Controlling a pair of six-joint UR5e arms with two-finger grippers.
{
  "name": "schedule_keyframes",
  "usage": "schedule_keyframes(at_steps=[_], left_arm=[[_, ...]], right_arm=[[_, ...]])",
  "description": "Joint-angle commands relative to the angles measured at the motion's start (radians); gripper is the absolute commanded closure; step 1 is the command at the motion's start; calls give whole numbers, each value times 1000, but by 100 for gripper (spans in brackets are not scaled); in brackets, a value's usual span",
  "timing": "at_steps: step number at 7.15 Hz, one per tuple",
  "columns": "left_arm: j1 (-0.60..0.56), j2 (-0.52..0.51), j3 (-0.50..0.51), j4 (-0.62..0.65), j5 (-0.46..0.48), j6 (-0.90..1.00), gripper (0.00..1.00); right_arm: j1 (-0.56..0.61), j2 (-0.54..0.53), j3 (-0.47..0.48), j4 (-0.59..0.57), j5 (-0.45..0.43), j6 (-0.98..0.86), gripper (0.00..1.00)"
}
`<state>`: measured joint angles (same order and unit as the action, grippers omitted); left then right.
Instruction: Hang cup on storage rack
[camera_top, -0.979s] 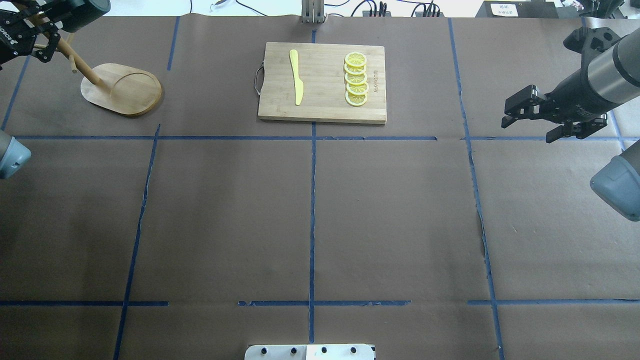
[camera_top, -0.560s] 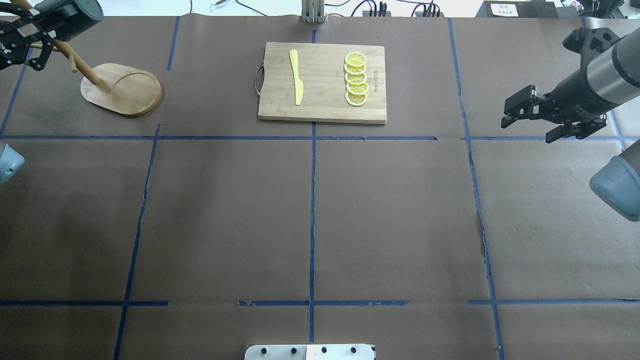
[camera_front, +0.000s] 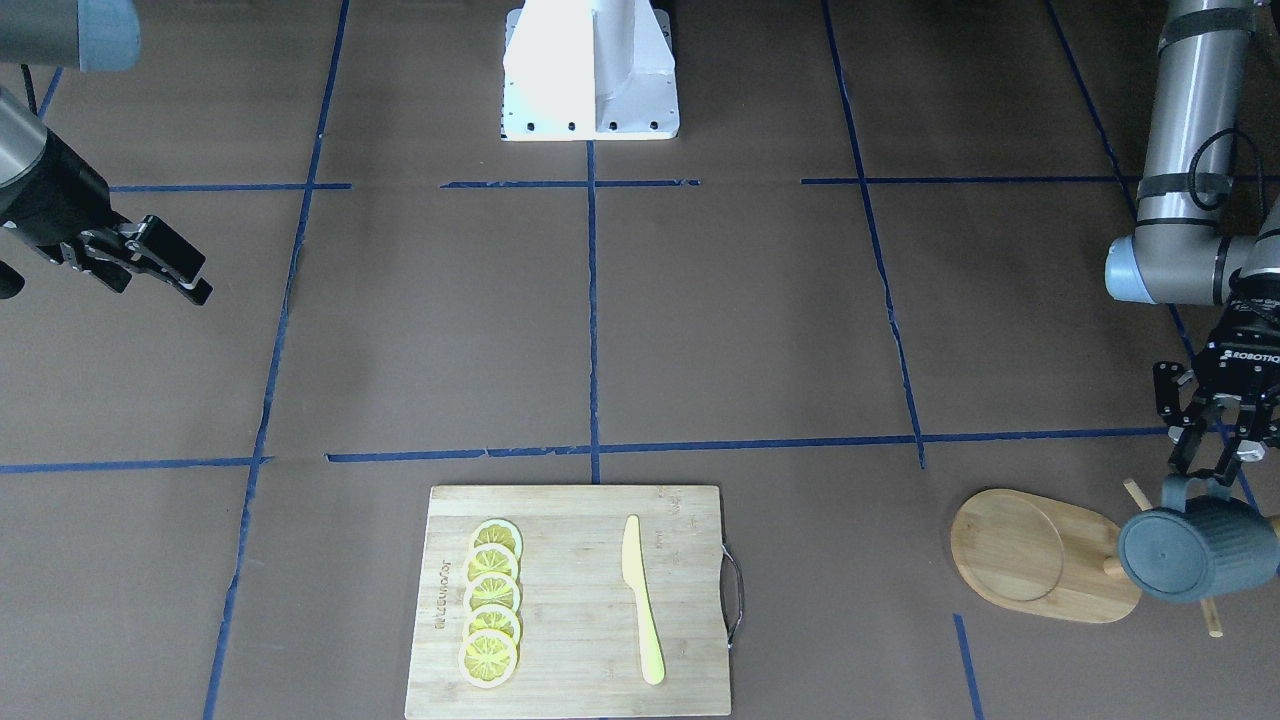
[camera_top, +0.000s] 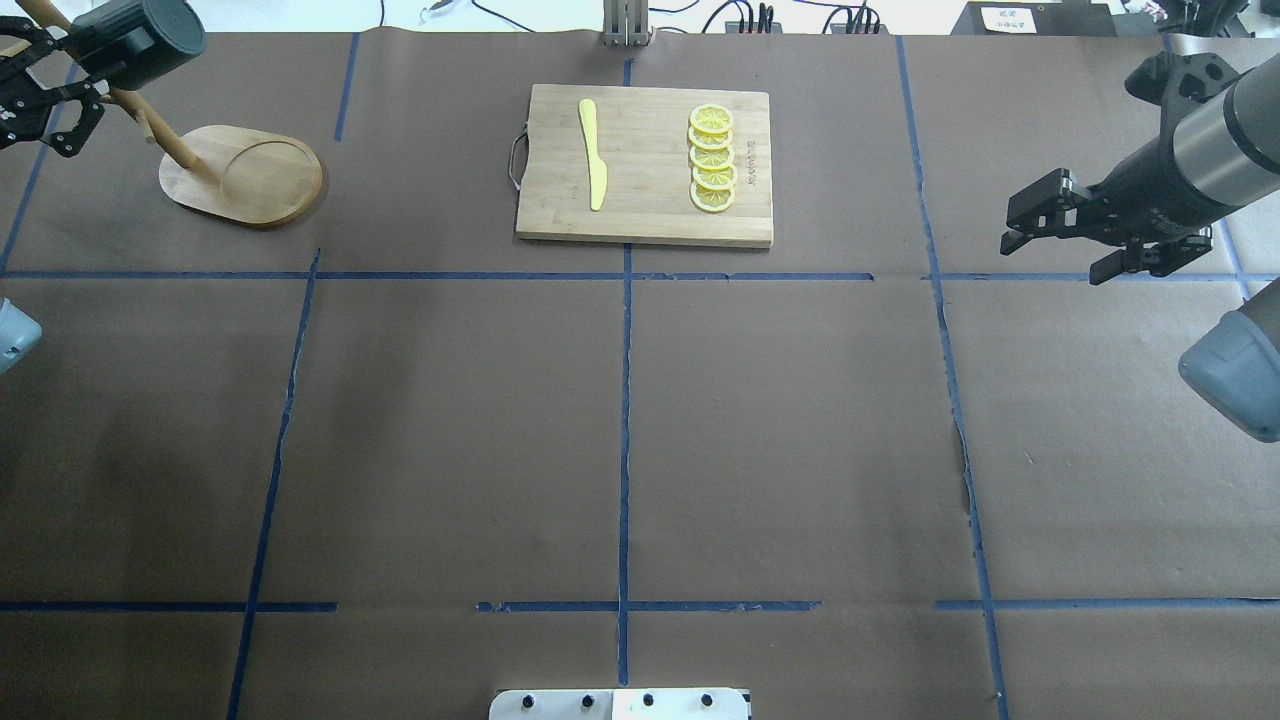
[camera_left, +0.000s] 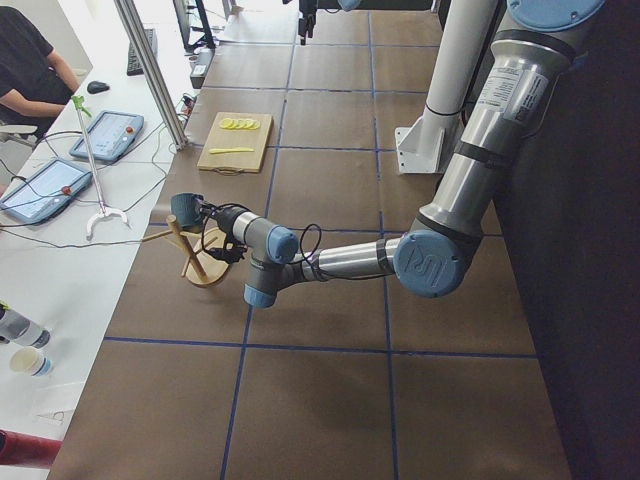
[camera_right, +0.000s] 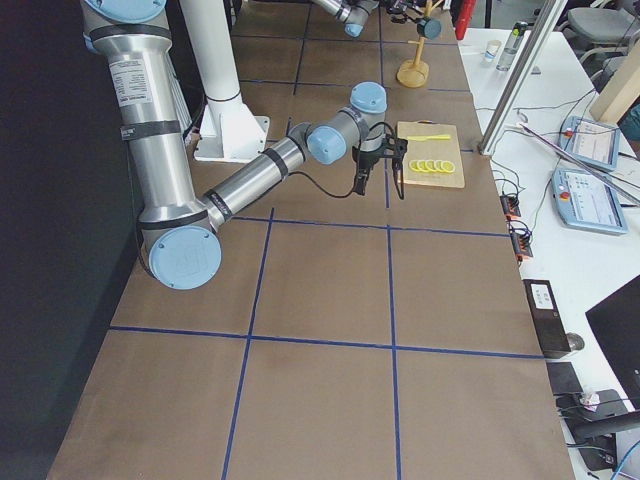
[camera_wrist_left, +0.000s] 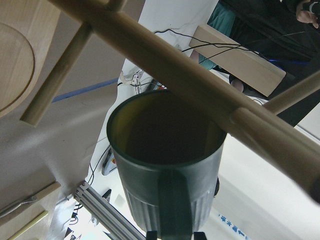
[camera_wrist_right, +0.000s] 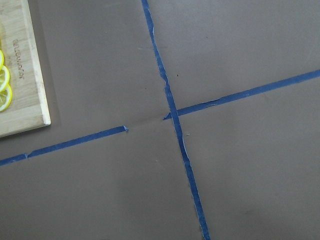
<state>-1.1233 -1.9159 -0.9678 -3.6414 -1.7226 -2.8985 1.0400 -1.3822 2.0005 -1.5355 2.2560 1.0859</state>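
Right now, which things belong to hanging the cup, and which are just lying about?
For the job: cup, storage rack, left hand letting go of the cup's handle.
Lying about: cutting board, lemon slices, yellow knife; right hand idle, open.

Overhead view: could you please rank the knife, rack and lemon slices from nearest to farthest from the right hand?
1. Lemon slices, on the board's right side, nearest the right hand.
2. Knife, on the board's left side.
3. Rack, at the far left.

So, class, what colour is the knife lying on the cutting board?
Pale yellow; the knife shows best in the exterior front-facing view.
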Motion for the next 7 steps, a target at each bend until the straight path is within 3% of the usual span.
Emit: schedule_keyframes(at_steps=[1,3,5,7], left_arm=[[0,3,9,-2,0,2,0],[0,42,3,-57,-3,104,0],[-3,77,-5,-97,-20,358,0],[-3,119,0,-88,-44,751,0]], right_arm=[[0,2,1,0,1,0,0],[0,2,0,0,2,0,0],[0,2,-2,0,2,-1,0],[0,2,6,0,5,0,0]])
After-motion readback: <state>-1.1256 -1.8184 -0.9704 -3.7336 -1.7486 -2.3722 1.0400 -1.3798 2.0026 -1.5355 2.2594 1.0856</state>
